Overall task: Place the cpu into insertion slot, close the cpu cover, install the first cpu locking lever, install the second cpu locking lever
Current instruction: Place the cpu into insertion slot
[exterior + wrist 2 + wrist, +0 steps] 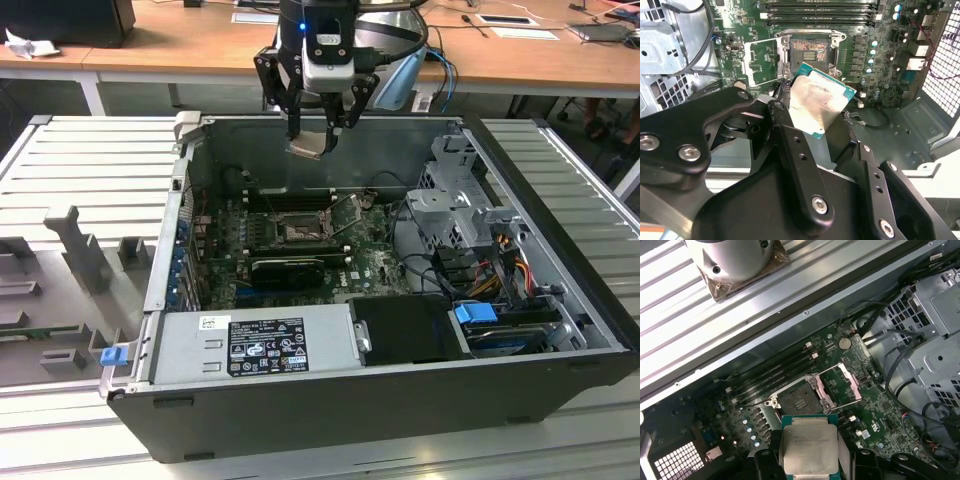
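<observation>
Jaws clamped on cpu (pixel 817 102), held well above the insertion slot (pixel 808 50); cpu cover (pixel 762 62) stands open beside it, memory slots (pixel 817 12) and drive cage (pixel 450 200) nearby.

Black gripper (pixel 812 117), silver screws, seemingly blue-lit

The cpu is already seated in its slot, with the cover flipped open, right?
No, it isn't seated: the gripper holds the cpu above the board. Both wrist views show the slot empty, with the cover flipped open.
</observation>
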`<state>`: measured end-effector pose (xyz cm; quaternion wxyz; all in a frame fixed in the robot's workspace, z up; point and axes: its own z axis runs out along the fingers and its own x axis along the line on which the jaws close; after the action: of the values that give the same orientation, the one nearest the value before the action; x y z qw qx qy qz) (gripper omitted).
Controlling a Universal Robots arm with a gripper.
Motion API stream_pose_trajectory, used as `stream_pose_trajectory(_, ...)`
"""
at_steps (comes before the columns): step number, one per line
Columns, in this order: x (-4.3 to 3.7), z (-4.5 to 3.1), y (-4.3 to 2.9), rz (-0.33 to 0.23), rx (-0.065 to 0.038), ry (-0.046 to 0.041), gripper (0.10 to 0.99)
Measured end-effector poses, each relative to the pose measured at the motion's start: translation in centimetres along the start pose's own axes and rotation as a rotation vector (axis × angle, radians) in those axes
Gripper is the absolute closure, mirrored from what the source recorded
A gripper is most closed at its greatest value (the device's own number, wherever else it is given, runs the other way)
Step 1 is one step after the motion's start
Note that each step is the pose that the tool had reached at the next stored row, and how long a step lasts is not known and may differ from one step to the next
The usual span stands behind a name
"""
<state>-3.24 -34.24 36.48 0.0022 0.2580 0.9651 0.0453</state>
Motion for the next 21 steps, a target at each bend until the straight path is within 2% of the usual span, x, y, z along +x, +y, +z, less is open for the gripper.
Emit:
stream_pose_trajectory(18, 0.00, 0.01, 0.00, 0.077, -0.001, -0.0068, 0.557)
stream_pose_trajectory(21, 0.00, 0.09, -0.01, 0.124, -0.002, -0.0114, 0.557)
